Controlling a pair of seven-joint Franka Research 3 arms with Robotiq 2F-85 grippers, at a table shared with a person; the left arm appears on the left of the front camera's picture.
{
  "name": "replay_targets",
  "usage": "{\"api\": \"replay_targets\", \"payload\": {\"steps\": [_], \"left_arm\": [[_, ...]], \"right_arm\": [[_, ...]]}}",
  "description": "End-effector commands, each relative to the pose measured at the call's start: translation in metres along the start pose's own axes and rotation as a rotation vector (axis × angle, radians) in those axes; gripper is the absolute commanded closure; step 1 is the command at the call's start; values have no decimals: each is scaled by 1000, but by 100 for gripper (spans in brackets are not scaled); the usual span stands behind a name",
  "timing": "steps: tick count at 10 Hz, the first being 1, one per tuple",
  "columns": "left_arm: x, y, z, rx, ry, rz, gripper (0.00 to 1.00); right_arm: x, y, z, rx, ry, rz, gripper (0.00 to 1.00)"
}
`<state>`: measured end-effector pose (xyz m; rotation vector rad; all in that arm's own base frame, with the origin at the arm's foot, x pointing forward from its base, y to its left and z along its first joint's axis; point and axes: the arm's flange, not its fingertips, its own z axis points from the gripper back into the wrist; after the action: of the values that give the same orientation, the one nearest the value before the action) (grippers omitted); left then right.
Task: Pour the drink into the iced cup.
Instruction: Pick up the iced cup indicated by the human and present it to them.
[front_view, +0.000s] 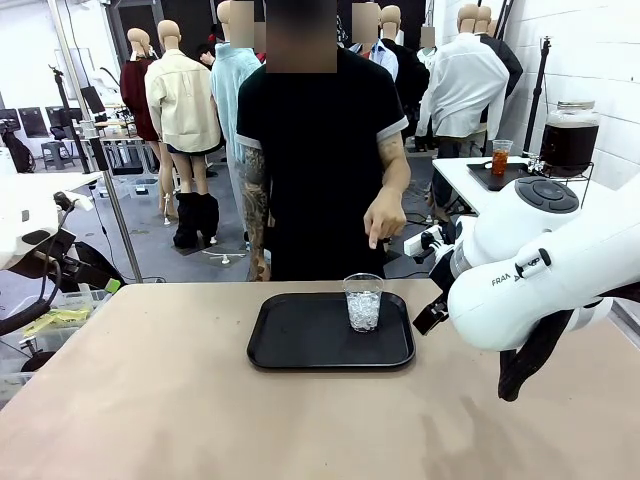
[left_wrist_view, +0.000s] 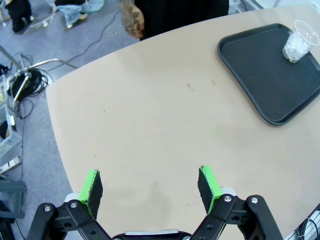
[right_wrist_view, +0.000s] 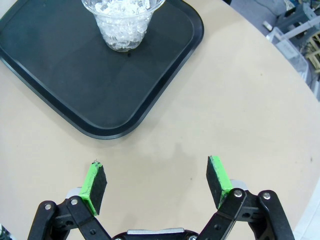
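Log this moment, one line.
iced cup: upright on tray, ice only | left claw: open, empty, over table | right claw: open, empty, near tray | person's hand: pointing down toward cup

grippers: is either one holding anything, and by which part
Nothing is held. The left gripper and the right gripper both hang open and empty over the beige table; the clear plastic cup of ice stands free on the black tray.

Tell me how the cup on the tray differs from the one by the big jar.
The near cup holds only ice; the far cup holds orange drink. The near cup sits on the tray close by; the far cup beside the jar on a side table. Both stand upright.
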<state>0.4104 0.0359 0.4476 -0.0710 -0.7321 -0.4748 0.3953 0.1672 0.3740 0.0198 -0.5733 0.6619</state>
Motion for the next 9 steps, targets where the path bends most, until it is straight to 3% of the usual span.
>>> {"api": "replay_targets", "payload": {"steps": [1, 3, 4, 7, 9], "left_arm": [[-1, 2, -1, 10, -5, 5, 0], [-1, 2, -1, 10, -5, 5, 0], [-1, 2, -1, 10, -5, 5, 0], [-1, 2, -1, 10, -5, 5, 0], [-1, 2, -1, 10, -5, 5, 0]], "right_arm": [[0, 1, 0, 1, 1, 1, 0], [0, 0, 0, 0, 0, 0, 0], [0, -14, 10, -69, 35, 42, 0], [13, -63, 30, 31, 173, 329, 0], [26, -99, 31, 96, 185, 514, 0]]}}
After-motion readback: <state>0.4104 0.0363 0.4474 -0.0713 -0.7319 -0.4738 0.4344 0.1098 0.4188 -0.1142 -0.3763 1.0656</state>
